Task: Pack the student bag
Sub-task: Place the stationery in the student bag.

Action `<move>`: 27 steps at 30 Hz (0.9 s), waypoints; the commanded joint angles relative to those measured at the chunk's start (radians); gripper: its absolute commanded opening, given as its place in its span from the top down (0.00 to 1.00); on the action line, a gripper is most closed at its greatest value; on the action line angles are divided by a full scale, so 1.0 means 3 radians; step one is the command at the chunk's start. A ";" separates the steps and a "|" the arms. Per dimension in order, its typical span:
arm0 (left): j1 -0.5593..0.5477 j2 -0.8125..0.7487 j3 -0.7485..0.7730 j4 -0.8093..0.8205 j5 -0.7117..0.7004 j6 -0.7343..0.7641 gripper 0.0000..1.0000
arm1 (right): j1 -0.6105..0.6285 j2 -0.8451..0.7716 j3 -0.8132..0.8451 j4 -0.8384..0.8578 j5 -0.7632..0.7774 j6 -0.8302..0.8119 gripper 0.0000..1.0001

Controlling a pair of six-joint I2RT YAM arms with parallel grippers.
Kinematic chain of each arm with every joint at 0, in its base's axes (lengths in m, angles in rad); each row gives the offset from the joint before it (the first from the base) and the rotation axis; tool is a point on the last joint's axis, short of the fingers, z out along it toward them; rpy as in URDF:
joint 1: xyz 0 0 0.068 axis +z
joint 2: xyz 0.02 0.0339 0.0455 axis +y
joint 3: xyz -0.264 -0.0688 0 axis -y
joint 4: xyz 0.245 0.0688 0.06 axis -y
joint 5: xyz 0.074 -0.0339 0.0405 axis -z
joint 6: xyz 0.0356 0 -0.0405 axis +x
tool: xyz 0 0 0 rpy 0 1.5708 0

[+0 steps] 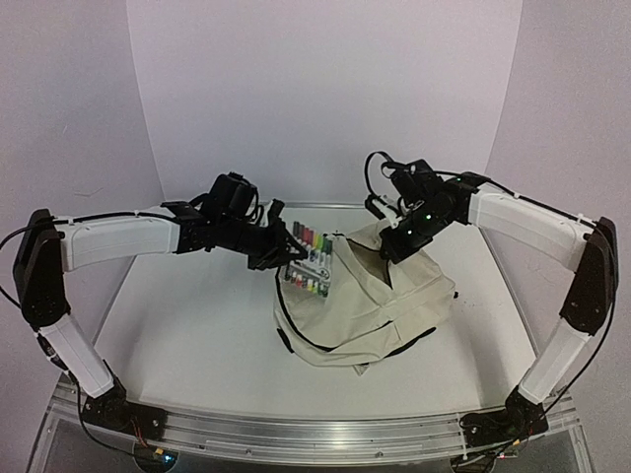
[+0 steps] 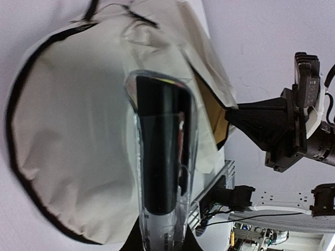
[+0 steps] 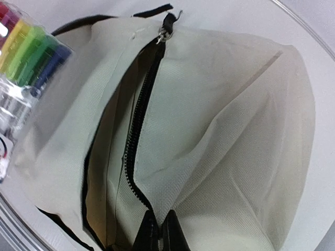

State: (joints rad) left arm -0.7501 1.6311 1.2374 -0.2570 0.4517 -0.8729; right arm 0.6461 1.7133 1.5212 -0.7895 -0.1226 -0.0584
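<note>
Holding the student bag [image 1: 365, 315] open for a marker pack [image 1: 311, 264]
Bag slumps mid-table. At its far edge the right gripper [image 1: 391, 244] pinches the zip rim; the left gripper [image 1: 284, 254] clamps the pack just left of that mouth, so the opening lies to its right. Pack print is unreadable.

The student bag [image 1: 365, 315] is cream with a black zipper [image 3: 137, 130]. At its ten o'clock, the clear marker pack [image 1: 311, 264] shows red, yellow, green and blue caps.
</note>
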 commanded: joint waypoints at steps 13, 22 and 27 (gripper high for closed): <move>-0.0255 0.1133 0.0492 0.1990 0.1117 -0.1266 1.00 | -0.0144 -0.0289 0.0168 0.0177 -0.0335 0.0389 1.00; -0.0233 0.1133 0.0403 0.2089 0.0779 -0.1403 1.00 | -0.0137 -0.0374 -0.0005 0.0242 -0.0640 0.0384 1.00; -0.0191 0.1224 0.0597 0.2031 0.0177 -0.1252 1.00 | -0.0134 -0.0414 -0.0123 0.0245 -0.0839 0.0396 1.00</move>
State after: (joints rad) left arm -0.8237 1.9987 1.3581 0.2971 0.6616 -1.2750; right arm 0.5999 1.6579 1.4905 -0.7613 -0.2657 0.0496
